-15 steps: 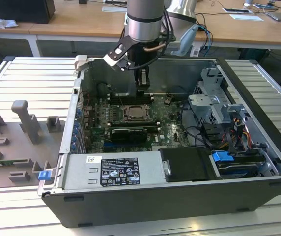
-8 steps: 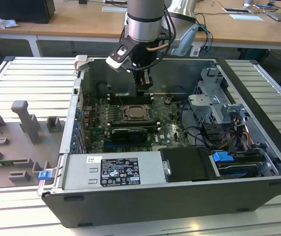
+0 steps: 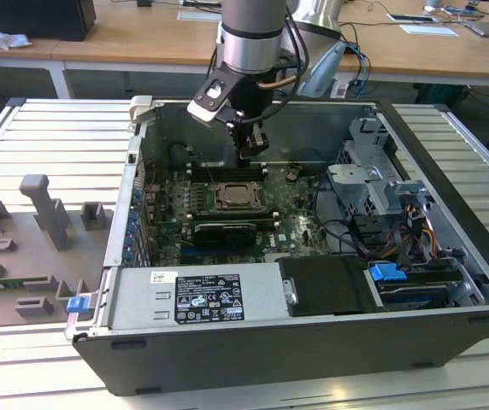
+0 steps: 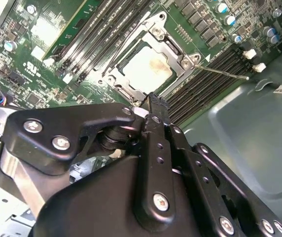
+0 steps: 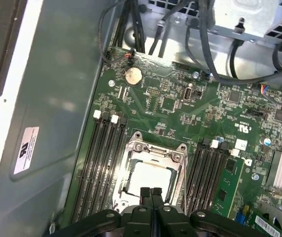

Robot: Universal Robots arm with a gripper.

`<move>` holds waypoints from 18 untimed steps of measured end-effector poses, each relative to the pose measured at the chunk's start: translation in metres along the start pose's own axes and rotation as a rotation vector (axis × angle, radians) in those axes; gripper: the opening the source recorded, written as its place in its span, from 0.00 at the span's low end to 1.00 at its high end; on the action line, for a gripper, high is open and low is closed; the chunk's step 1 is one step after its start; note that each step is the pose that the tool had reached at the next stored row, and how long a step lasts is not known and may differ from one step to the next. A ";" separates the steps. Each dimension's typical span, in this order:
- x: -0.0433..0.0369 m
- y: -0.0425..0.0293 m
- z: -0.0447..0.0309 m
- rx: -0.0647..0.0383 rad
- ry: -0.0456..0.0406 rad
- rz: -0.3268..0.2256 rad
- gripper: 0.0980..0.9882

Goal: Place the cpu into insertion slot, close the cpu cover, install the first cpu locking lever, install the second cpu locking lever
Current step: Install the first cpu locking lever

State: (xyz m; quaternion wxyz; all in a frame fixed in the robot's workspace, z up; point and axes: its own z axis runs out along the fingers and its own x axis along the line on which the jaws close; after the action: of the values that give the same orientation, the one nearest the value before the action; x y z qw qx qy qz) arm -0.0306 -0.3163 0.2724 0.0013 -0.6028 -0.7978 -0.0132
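Observation:
The cpu (image 5: 153, 177) (image 4: 148, 69) lies flat in the insertion slot (image 3: 238, 197), its pale metal top showing a faint stain. The cpu cover (image 5: 154, 150) (image 4: 176, 49) is folded down around it as a silver frame. A thin silver locking lever (image 4: 225, 72) sticks out from one socket corner over the memory slots. My gripper (image 3: 251, 156) (image 5: 151, 193) (image 4: 153, 98) hovers just above the socket's edge, shut with its black fingertips pressed together and nothing between them.
Long black memory slots (image 5: 104, 163) flank the socket on both sides. The open computer case has a grey wall (image 5: 57, 108) close beside the board, cables and a drive cage (image 3: 373, 171) on the exterior view's right, and a power supply (image 3: 197, 297) in front. Grey fixtures (image 3: 44, 213) stand on the table.

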 end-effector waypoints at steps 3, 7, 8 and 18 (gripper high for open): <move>0.0000 0.0000 0.0000 0.001 0.0009 -0.046 0.01; 0.0000 0.0000 0.0000 0.002 0.0017 -0.089 0.01; 0.0000 0.0000 0.0000 0.002 0.0018 -0.095 0.01; 0.0000 0.0000 0.0000 0.003 0.0034 -0.172 0.01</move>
State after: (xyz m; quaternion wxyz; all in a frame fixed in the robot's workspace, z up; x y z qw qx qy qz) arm -0.0306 -0.3163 0.2724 0.0024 -0.5322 -0.8465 -0.0131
